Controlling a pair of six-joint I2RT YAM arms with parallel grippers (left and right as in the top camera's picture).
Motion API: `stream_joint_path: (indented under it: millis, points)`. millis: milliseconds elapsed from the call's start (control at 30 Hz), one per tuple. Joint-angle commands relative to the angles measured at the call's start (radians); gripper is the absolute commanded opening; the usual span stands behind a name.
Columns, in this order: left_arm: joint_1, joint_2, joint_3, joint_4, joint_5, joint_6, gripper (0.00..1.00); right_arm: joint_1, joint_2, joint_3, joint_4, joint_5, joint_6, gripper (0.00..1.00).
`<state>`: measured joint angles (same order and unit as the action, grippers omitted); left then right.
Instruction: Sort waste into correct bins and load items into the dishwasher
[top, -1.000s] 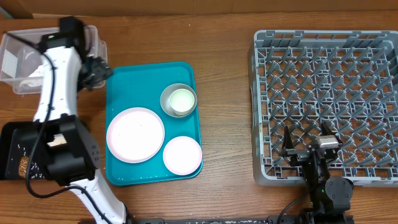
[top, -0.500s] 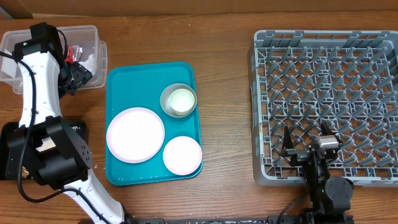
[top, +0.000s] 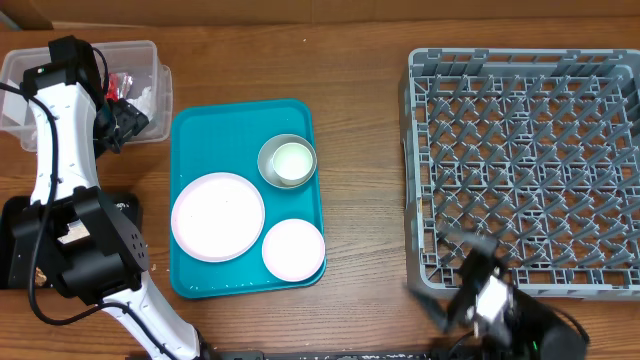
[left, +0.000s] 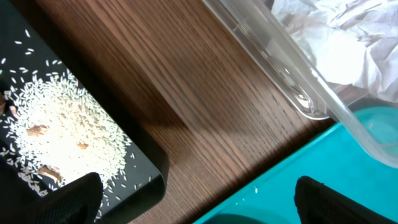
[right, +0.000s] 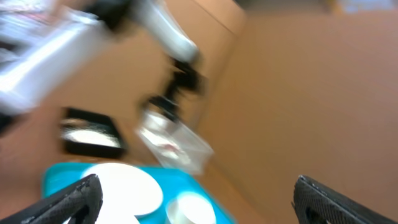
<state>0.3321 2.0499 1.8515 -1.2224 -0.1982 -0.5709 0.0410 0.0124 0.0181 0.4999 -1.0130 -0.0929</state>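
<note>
Plate (top: 218, 216), grey bowl (top: 265, 158) w/ cup (top: 293, 162) inside & small white bowl (top: 293, 249) sat on teal tray (top: 200, 140); dish rack (top: 525, 150) well apart. Napkin (left: 336, 37) lay in clear tub (left: 298, 93), rice crumbs (left: 56, 137) on black tray (left: 149, 168). Left gripper (left: 199, 208) hung beside tub, jaws spread, empty. Right gripper (right: 205, 205), blurred at rack's front edge, jaws spread too.

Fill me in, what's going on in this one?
Waste sorting looks done: the napkin and red wrapper lie in the clear tub, and the rice crumbs are on the black tray. The left arm hangs by the tub, jaws open and empty. The plate, the grey bowl with a white cup inside it, and the small white bowl sit on the teal tray. The dish rack holds nothing. The right arm is a blur at the rack's near edge, jaws open and empty.
</note>
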Motion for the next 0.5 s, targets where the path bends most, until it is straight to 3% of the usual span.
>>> stream_joint_path:
  millis: [0, 100, 167, 333, 467]
  points:
    - [0.004, 0.000, -0.003, 0.002, -0.007, -0.013, 1.00, 0.004, -0.010, -0.010, 0.186, -0.212, 0.150, 1.00]
    - [0.004, 0.000, -0.003, 0.001, -0.007, -0.013, 1.00, 0.004, -0.010, -0.009, 0.340, -0.007, 0.395, 1.00]
    - [0.004, 0.000, -0.003, 0.001, -0.007, -0.013, 1.00, 0.004, -0.010, 0.005, 0.336, 0.080, 0.460, 1.00]
    - [0.004, 0.000, -0.003, 0.001, -0.007, -0.013, 1.00, 0.004, 0.019, 0.136, 0.118, 0.115, 0.464, 1.00]
    - [0.004, 0.000, -0.003, 0.001, -0.007, -0.013, 1.00, 0.004, 0.177, 0.367, -0.121, 0.093, 0.439, 1.00]
